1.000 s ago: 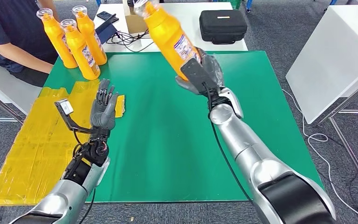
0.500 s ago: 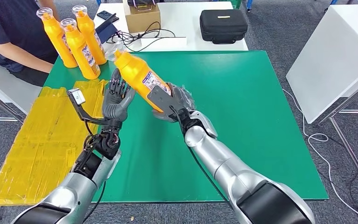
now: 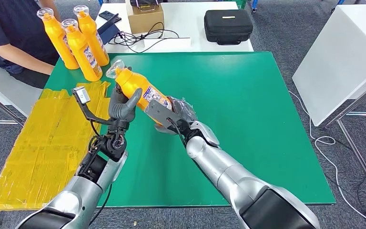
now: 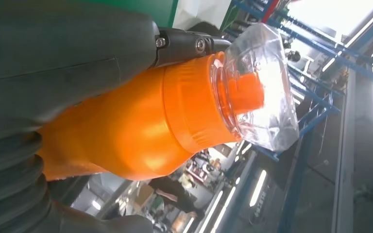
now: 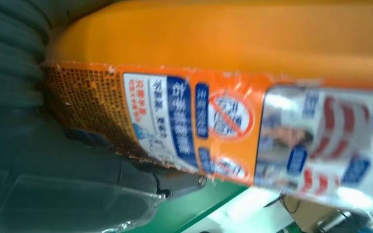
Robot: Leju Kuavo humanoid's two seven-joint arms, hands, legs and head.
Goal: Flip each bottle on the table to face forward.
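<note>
Held bottle: an orange bottle (image 3: 140,88) with a clear cap, tilted, cap toward the upper left of the head view, base low and to the right; it is lifted above the green table top (image 3: 248,109), a little left of the frame's centre.
My right hand (image 3: 174,112): clamped round the bottle's lower body, fingers wrapped on it; in the right wrist view the printed label (image 5: 252,131) with its blue and white text faces the camera, blurred.
My left hand (image 3: 121,105): up against the bottle's upper body just below the cap; in the left wrist view my thumb (image 4: 58,53) lies along the orange shoulder and the ribbed cover sits on the other side, so my fingers are closed on the bottle.
Cap: clear plastic over an orange nozzle (image 4: 245,92), pointing away from my left wrist.
Other bottles: three orange bottles (image 3: 78,40) with clear caps stand upright, close together, at the table's far left corner, upper left of the head view, well apart from the one I hold.
Yellow sheet (image 3: 38,148): crinkled, lying along the left edge of the table.
Person: a dark sleeve (image 3: 9,33) at the upper left corner, behind the standing bottles.
Far table: a black case (image 3: 228,26) and a cardboard box (image 3: 145,16) on a white surface at the top.
</note>
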